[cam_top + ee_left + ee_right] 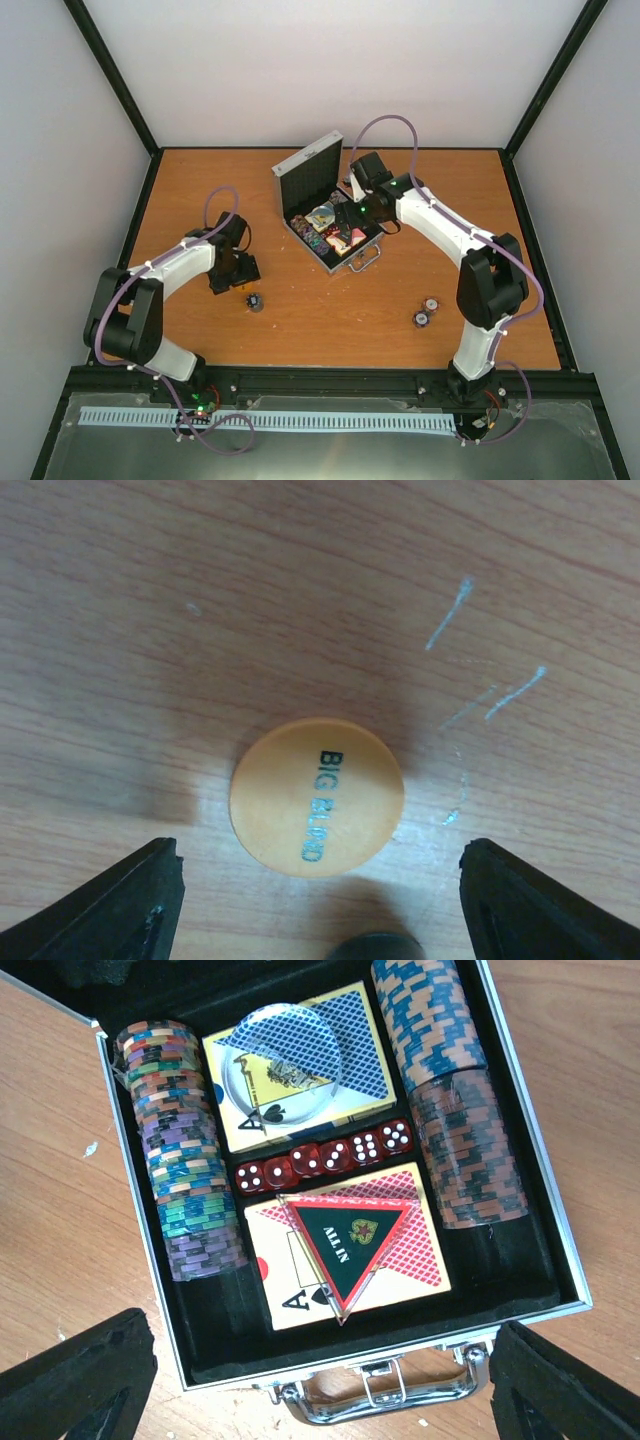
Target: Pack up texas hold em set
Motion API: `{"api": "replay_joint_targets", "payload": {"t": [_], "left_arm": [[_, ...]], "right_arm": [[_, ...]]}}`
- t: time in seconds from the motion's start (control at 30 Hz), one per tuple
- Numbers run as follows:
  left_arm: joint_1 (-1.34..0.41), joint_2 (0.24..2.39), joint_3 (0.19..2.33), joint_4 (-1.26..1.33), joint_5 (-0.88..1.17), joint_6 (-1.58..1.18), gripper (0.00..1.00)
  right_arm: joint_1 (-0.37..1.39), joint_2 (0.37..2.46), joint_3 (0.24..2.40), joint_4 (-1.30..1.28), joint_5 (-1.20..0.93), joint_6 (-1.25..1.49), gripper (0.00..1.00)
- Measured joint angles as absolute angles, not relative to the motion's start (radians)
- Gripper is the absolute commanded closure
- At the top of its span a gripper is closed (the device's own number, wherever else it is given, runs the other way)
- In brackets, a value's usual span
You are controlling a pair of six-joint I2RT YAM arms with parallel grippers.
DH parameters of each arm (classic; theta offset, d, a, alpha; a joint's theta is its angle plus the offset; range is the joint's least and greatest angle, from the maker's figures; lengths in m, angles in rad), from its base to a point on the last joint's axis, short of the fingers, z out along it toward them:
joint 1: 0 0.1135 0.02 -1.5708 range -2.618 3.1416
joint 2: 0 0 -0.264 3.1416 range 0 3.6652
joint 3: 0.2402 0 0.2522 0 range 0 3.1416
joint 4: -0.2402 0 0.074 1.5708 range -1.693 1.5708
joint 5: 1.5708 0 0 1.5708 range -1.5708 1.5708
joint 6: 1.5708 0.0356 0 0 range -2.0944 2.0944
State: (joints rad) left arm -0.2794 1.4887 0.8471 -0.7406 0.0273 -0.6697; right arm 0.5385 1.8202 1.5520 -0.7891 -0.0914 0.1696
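Note:
The silver case (308, 172) stands open at the table's middle back. In the right wrist view its black lining (500, 1260) holds rows of multicoloured chips (185, 1160), a blue card box (300, 1060) with a clear round disc on it, red dice (325, 1157), and a red card box (345, 1240) with the dark triangular "ALL IN" token (350, 1245) on top. My right gripper (325, 1400) is open and empty above the case's metal handle (380, 1400). My left gripper (320, 900) is open just above an orange "BIG BLIND" disc (316, 797) lying flat on the table.
A small dark chip stack (255, 301) lies right of the left gripper (240, 272). Two more small chip stacks (430, 303) (422, 319) lie at the right front, beside the right arm. Black frame posts and walls bound the wooden table.

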Motion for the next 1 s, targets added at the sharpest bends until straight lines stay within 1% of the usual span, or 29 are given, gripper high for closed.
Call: {"api": "replay_joint_targets", "payload": {"t": [0.37, 0.7, 1.0], "left_arm": [[-0.279, 1.518, 0.829, -0.732, -0.008, -0.664, 0.30], [-0.279, 1.559, 0.841, -0.723, -0.031, -0.609, 0.31], [-0.281, 1.566, 0.841, -0.707, -0.032, -0.555, 0.37]], "right_arm": [[0.538, 1.808, 1.543, -0.780, -0.091, 0.210, 0.10], [0.530, 1.725, 1.519, -0.752, -0.090, 0.247, 0.11], [0.521, 1.683, 1.445, -0.733, -0.094, 0.272, 0.12]]}}
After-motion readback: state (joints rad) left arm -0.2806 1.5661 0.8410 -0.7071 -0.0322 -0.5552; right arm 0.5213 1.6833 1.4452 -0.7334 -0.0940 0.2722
